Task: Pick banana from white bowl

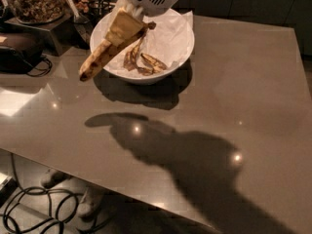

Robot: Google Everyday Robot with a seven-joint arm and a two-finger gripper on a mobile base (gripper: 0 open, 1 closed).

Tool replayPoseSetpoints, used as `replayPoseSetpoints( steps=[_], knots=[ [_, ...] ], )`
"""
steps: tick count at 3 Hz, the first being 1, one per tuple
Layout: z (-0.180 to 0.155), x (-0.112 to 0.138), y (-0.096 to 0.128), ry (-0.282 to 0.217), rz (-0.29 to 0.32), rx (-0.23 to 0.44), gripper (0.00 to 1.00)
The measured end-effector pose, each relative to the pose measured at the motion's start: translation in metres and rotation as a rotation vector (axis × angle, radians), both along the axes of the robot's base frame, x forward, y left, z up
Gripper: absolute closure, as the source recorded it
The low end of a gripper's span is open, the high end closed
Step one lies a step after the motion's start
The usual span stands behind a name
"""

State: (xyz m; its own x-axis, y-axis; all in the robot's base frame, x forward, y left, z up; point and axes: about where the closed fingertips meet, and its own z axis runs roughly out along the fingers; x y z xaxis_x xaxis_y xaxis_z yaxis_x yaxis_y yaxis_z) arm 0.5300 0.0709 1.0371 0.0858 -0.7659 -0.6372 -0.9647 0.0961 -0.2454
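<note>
My gripper [126, 27] hangs at the top of the camera view, above the left side of the white bowl [180, 57], and is shut on the banana [100, 60]. The banana is long, yellow with brown spots, and slants down to the left, its tip in the air beyond the bowl's left rim. Its dark stem end points up to the right near the gripper. The bowl is lined with crumpled white paper and holds a few dark shrivelled peel scraps [146, 62].
The bowl stands on a glossy grey table [234, 106]. A glass jar of nuts [34, 1] on a dark stand and a black device [19, 50] with a cable sit at the back left. Cables [34, 208] lie on the floor below the front edge.
</note>
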Motion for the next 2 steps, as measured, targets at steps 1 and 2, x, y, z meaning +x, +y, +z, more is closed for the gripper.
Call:
replayPoseSetpoints(
  steps=[1, 2],
  knots=[
    [-0.006, -0.0238, -0.0036, 0.048, -0.03, 0.027, 1.0],
    [-0.0079, -0.0246, -0.0039, 0.052, -0.03, 0.025, 1.0]
  ],
)
